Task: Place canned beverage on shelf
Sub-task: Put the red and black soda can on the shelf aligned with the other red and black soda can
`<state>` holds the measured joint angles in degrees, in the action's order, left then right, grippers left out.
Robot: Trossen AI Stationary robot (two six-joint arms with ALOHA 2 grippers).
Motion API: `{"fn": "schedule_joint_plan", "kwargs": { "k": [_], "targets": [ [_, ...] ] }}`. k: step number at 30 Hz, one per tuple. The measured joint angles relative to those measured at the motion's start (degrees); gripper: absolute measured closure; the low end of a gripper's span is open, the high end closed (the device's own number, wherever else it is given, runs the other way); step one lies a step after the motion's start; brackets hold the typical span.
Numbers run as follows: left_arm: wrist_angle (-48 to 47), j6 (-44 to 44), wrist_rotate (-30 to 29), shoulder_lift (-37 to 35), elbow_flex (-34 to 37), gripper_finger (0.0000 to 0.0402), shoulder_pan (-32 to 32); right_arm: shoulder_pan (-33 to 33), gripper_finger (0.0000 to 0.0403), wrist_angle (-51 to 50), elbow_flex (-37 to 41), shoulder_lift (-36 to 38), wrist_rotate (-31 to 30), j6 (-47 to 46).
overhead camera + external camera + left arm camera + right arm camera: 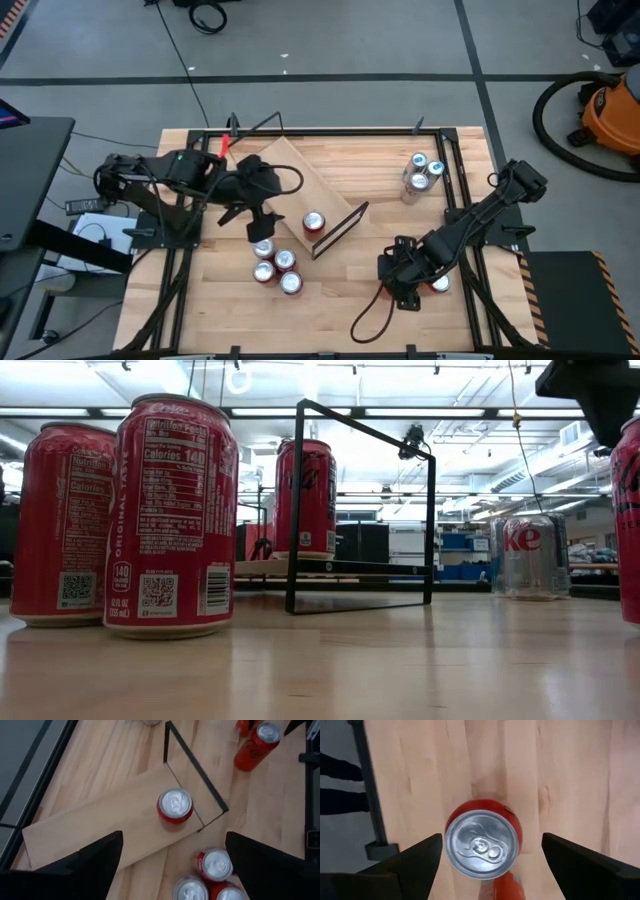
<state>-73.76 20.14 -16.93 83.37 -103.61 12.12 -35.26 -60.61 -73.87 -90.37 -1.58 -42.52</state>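
Shelf (300,190) is standing on the table (370,160), running diagonally from about 11 o'clock near the table's far left down toward the centre. A black wire frame (340,229) is standing at its lower end; a second frame (255,127) is showing at the upper end.

One red can (314,222) is standing upright on the plank, just inside the lower frame. In the low view this can (305,497) is sitting on the raised board behind the frame.

Left gripper (262,228) is hovering at 9 o'clock of that can, over the plank's near edge. Its fingers (95,857) are spreading wide with nothing between them; the can on the plank is sitting apart, ahead of them.

A cluster of four red cans (277,266) is standing on the table at about 7 o'clock of the shelf's lower end, just beside it.

Right gripper (425,287) is hanging over a red can (482,845) at the table's near right, roughly 4 o'clock of the shelf. Its fingers (412,860) are standing apart on either side of the can, not visibly touching it.

Three silver cans (420,175) are grouped at the far right, about 2 o'clock, well apart from the shelf.
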Motion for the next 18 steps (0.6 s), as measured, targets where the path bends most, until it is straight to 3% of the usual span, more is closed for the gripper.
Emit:
{"fn": "schedule_joint_plan", "kwargs": {
  "k": [18],
  "targets": [
    [-2.77,1.86,-0.39,-0.21,-0.02,0.0038,-0.02,-3.86,0.005,1.09,1.35,-2.4,-5.4,-0.84]
  ]
}}
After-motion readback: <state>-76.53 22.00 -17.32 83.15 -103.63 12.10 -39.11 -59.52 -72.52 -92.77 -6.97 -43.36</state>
